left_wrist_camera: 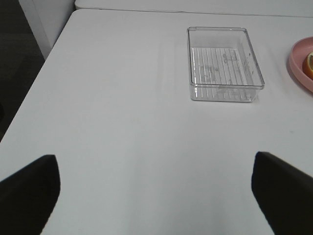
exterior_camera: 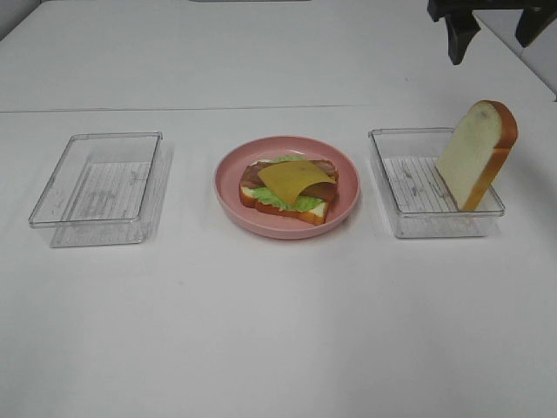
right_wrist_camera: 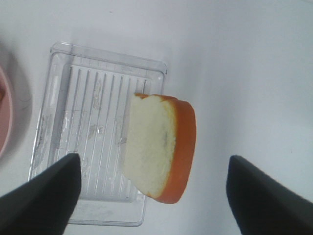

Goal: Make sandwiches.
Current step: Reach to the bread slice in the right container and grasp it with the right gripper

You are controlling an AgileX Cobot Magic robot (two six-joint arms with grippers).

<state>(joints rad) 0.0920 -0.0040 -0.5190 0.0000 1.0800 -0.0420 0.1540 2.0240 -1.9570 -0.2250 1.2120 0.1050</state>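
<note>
left tool wide, holding nothing | right tool wide — above bread slice leaning in right tray | open sandwich — cheese topmost — on pink plate, table centre

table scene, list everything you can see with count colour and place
round pink plate: one, pink, centre of the table
open sandwich stack: one, white bread with orange-brown crust, green lettuce, brown bacon, yellow cheese square on top; on the plate
loose bread slice: one, white with orange-brown crust, tilted against the right tray's far right edge
clear rectangular plastic trays: two, transparent; left one holds nothing, right one holds the slice
white table: one, under everything
left gripper: black fingers spread, over bare table
right gripper: black fingers spread, above the slice
</note>
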